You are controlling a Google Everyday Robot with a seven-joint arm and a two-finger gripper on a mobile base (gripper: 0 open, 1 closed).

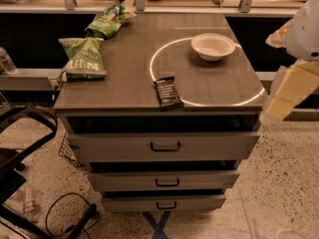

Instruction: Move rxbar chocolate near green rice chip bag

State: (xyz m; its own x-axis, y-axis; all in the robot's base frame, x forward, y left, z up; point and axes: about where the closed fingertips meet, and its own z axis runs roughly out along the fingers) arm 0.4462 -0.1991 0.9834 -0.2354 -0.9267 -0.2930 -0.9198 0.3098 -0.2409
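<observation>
The rxbar chocolate [167, 92] lies flat near the front edge of the wooden cabinet top, a dark wrapper with pale lettering. The green rice chip bag [109, 21] lies at the far left back corner, light green and crumpled. My gripper [291, 91] hangs at the right edge of the camera view, beside and off the cabinet's right side, far from the bar and holding nothing that I can see.
A broader light green chip bag [83, 58] lies on the left of the cabinet top [129, 78]. A white bowl [213, 46] stands at the back right. Three drawers [164, 146] sit below. A black chair base [20, 148] and cable stand at the left on the floor.
</observation>
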